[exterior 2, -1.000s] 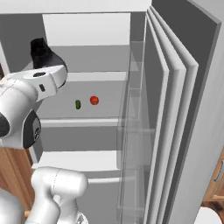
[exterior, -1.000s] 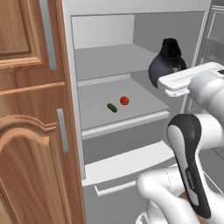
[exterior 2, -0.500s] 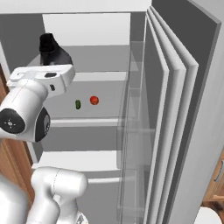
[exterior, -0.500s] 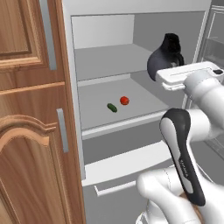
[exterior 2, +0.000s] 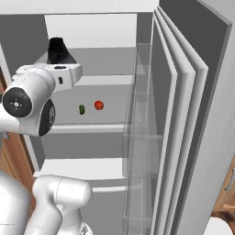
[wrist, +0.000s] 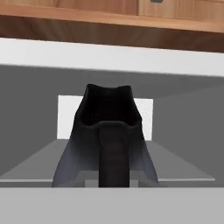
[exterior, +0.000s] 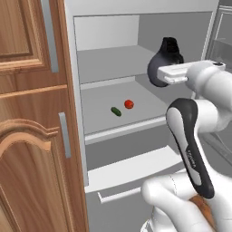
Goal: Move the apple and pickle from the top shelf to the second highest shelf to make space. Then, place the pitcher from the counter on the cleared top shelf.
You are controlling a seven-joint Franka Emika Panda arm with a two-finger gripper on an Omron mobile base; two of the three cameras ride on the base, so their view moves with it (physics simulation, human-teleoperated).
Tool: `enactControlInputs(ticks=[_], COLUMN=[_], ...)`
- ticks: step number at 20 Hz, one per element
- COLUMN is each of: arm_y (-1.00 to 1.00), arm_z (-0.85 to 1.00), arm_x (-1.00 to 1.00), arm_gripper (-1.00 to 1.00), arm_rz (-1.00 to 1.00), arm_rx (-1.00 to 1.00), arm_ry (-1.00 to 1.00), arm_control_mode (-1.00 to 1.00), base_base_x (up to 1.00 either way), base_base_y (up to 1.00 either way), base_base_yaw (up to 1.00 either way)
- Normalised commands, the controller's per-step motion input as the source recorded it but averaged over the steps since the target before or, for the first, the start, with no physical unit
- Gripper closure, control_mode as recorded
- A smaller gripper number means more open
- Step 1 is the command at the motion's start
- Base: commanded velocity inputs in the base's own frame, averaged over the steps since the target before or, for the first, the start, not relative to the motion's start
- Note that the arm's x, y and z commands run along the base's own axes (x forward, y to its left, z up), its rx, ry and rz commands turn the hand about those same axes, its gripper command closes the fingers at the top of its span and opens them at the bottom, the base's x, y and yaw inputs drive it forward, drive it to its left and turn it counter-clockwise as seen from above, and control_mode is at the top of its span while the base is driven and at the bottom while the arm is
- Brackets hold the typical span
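1. Over the last second the white arm has lifted the dark grey, bulbous pitcher with its black rim and spout [exterior: 165, 63] higher and carried it further in towards the open fridge; it now hangs at the front of the light grey top shelf with the white front edge [exterior: 108, 63], above the slab, not resting on it.
2. The tool [wrist: 113, 183] is pinching the pitcher's handle, its jaws closed on it and held apart by it.
3. My reading: the last step is in hand. The pitcher must go further in, then down onto the shelf before release.
4. The small round red apple [exterior: 129, 104] and the small dark green oval pickle [exterior: 116, 111] lie close together but apart on the second highest shelf, a light grey slab [exterior: 149, 102]; neither has moved. The top shelf looks bare, so the clearing part seems done.
5. In the hand view the pitcher stands upright, its dark handle facing the camera and its flared mouth above.
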Motion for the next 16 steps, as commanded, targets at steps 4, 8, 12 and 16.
enactControlInputs(ticks=[4, 8, 12, 16], arm_y=[0.00, 0.00, 0.00, 0.00], arm_z=[0.00, 0.00, 0.00, 0.00], arm_x=[0.44, 0.47, 0.47, 0.50], arm_gripper=[1.00, 1.00, 1.00, 1.00], arm_rz=[0.06, 0.06, 0.05, 0.05], arm_rx=[0.00, 0.00, 0.00, 0.00], arm_ry=[0.09, 0.00, 0.00, 0.00], arm_control_mode=[-1.00, -1.00, -1.00, -1.00], base_base_x=[0.00, 0.00, 0.00, 0.00], base_base_y=[0.00, 0.00, 0.00, 0.00], base_base_yaw=[0.00, 0.00, 0.00, 0.00])
